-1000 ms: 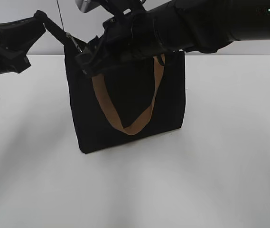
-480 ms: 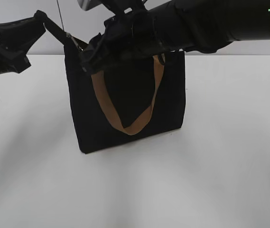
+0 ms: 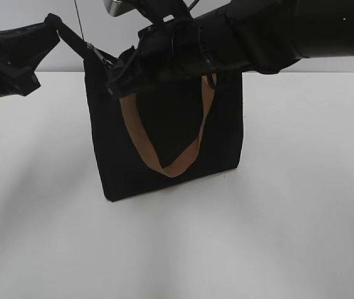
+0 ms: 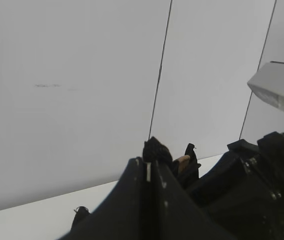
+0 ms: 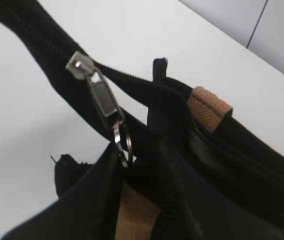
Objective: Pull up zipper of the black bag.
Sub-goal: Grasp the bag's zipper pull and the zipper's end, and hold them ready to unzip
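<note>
The black bag (image 3: 164, 143) stands upright on the white table, one tan handle (image 3: 170, 167) hanging down its front. My left gripper (image 3: 61, 31) is shut on the black fabric end (image 4: 156, 149) at the bag's top left corner and holds it up taut; its jaws (image 4: 150, 161) are pressed together. My right gripper (image 3: 116, 76) is over the bag's top edge near the left end. In the right wrist view, the zipper line (image 5: 37, 35) carries a silver slider (image 5: 82, 64), and its pull (image 5: 104, 102) and ring run down into my right gripper (image 5: 132, 155), which is still part open around the ring.
The white table (image 3: 288, 218) stretches in front of and beside the bag. A grey panelled wall (image 4: 82, 75) is behind it. The right arm (image 4: 261, 165) crosses above the bag's top. A second tan handle (image 5: 209, 107) lies by the zip opening.
The right gripper has barely moved at the bag's top edge. The left gripper and the bag have held still.
</note>
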`<action>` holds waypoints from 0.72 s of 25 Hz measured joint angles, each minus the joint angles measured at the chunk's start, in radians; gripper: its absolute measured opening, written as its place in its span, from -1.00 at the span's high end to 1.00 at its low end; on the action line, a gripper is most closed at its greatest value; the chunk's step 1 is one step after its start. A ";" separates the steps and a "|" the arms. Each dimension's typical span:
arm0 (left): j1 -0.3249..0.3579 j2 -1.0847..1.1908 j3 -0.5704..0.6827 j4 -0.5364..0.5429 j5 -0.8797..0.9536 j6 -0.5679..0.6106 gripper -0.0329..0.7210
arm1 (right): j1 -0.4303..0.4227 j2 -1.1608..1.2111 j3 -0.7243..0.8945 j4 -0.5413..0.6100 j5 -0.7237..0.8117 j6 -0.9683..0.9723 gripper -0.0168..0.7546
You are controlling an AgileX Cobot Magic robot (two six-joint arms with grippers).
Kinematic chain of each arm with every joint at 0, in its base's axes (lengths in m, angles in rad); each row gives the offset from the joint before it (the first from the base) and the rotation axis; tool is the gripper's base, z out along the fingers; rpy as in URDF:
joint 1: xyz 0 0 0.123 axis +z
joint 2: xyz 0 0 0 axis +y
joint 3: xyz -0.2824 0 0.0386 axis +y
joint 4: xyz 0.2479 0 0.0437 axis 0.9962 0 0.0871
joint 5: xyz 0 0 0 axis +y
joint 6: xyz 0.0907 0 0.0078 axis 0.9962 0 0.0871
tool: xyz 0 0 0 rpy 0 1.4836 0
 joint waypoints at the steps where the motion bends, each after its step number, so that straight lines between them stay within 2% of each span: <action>1: 0.000 0.000 0.000 0.000 0.000 0.000 0.91 | 0.000 0.000 -0.001 0.000 0.000 0.000 0.53; 4: 0.000 0.000 0.000 -0.001 0.000 0.000 0.91 | 0.000 0.000 -0.001 0.000 0.000 0.001 0.88; 6: 0.000 0.000 0.000 -0.001 0.000 0.000 0.91 | 0.000 0.000 -0.001 0.001 0.000 0.001 0.99; 18: 0.000 0.001 0.000 -0.018 0.008 0.000 0.91 | -0.011 0.000 -0.001 0.000 0.021 0.009 1.00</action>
